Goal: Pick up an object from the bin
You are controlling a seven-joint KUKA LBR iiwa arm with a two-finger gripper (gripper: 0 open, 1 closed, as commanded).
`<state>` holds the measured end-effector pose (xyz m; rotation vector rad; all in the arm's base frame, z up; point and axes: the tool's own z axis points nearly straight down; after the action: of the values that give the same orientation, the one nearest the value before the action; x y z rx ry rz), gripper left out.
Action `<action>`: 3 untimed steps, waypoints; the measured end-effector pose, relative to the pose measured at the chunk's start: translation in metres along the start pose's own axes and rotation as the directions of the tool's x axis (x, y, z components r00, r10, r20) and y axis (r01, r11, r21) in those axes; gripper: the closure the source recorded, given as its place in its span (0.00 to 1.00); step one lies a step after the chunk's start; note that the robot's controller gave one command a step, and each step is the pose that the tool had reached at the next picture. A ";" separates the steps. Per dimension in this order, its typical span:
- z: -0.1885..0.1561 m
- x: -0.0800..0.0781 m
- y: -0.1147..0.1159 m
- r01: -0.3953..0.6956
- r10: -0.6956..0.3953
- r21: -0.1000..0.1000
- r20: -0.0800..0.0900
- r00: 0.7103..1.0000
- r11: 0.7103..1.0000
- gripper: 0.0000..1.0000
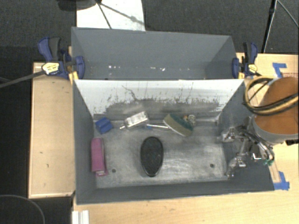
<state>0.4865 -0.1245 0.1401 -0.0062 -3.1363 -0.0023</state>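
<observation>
No thing sits between the gripper's (233, 153) parts, and it hangs over bare floor close to the bin's (154, 45) right-hand wall. Whether the gripper is apart or together: cannot tell, as the metal at its tip is too cluttered to read.

The second-nearest big thing is a black oval lump (152, 156), well apart from the gripper toward the middle of the floor. Its long axis runs front wall to back wall, crosswise to the line from the gripper, and it lies flat. Neither end is clearly marked as the front.

A green-and-tan sponge (180, 124) lies nearer the gripper, but off toward the back wall. It is tilted, with its long axis slanting down toward the gripper's side.

Beyond the sponge from the gripper is a white-and-silver piece (136, 120), angled and near the back wall. Further on there is a small blue piece (103, 125).

Farthest from the gripper, against the opposite wall, is a pink block (97, 156). Its long axis is parallel to the black lump's, and the two are well apart.

The arm's orange cover (280, 111), with looped cables, sits above the gripper outside the bin's right rim.
</observation>
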 end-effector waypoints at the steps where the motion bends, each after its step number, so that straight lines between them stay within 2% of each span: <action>1: -0.034 -0.066 0.065 -0.036 0.036 -0.003 0.015 0.999 0.999 0.00; 2: 0.055 -0.101 0.098 -0.125 0.125 -0.002 0.016 0.992 0.992 0.00; 3: 0.049 -0.104 0.122 -0.243 0.243 -0.001 0.009 0.970 0.970 0.00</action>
<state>0.5904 -0.0030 0.0908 -0.3916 -3.1204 -0.0018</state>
